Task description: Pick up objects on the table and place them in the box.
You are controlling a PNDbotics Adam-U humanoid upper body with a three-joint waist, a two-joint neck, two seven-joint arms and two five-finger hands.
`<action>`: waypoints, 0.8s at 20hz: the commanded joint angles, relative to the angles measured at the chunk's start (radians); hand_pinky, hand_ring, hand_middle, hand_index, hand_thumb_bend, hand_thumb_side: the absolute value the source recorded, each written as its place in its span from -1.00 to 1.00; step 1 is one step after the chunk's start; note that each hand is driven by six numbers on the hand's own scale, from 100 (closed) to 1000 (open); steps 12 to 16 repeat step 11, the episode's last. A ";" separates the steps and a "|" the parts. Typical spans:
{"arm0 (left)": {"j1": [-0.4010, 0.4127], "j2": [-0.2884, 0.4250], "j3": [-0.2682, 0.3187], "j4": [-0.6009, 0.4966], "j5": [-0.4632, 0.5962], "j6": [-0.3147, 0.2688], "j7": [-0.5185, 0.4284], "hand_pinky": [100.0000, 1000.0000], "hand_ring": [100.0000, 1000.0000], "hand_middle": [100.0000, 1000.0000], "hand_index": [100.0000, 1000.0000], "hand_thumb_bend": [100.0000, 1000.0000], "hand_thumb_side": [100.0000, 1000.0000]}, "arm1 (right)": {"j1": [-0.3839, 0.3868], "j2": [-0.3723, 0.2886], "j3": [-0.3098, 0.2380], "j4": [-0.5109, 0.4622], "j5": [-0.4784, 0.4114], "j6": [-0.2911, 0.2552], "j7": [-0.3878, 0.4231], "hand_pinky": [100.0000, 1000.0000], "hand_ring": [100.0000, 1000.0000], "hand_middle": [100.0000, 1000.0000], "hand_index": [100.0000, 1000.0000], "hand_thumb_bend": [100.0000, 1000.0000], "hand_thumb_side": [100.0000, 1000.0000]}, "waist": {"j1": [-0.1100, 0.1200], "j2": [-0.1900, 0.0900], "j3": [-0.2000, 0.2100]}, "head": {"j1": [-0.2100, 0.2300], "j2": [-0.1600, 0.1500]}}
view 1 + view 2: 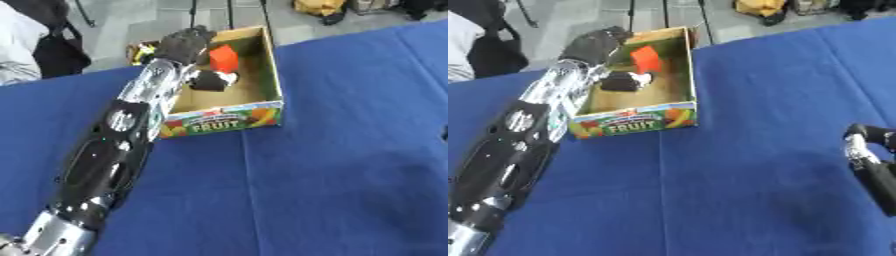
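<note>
— Box [229, 119], the fruit carton: what's the left hand [185, 43] doing over it?

— Reaching across the far left corner, fingers open above the inside, holding nothing.

— Anything already in there?

— A red block lies inside.

— The right hand [866, 150]?

— Idle at the right edge; I cannot tell its fingers.

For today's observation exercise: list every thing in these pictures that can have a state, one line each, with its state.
Fruit box: open-topped, upright on the blue tablecloth.
Red block: inside the box, not held.
Black-and-white thumb of the left hand: over the box.
Left robot hand: over the box, fingers open.
Right robot hand: at right edge, idle.
</note>
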State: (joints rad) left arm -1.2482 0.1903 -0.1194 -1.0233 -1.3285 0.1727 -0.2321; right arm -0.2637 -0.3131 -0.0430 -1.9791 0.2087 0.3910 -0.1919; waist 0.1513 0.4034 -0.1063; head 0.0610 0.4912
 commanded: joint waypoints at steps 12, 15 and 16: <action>0.278 0.127 -0.015 -0.804 0.469 0.032 0.209 -0.28 0.19 0.27 0.73 -1.00 0.75 | -0.018 0.003 -0.027 -0.021 0.007 -0.009 -0.024 0.45 0.89 0.30 0.47 -1.00 0.30 | -0.040 -0.017 0.069 | -0.058 0.008; 0.278 0.127 -0.015 -0.804 0.469 0.032 0.209 -0.28 0.19 0.27 0.73 -1.00 0.75 | -0.018 0.003 -0.027 -0.021 0.007 -0.009 -0.024 0.45 0.89 0.30 0.47 -1.00 0.30 | -0.040 -0.017 0.069 | -0.058 0.008; 0.278 0.127 -0.015 -0.804 0.469 0.032 0.209 -0.28 0.19 0.27 0.73 -1.00 0.75 | -0.018 0.003 -0.027 -0.021 0.007 -0.009 -0.024 0.45 0.89 0.30 0.47 -1.00 0.30 | -0.040 -0.017 0.069 | -0.058 0.008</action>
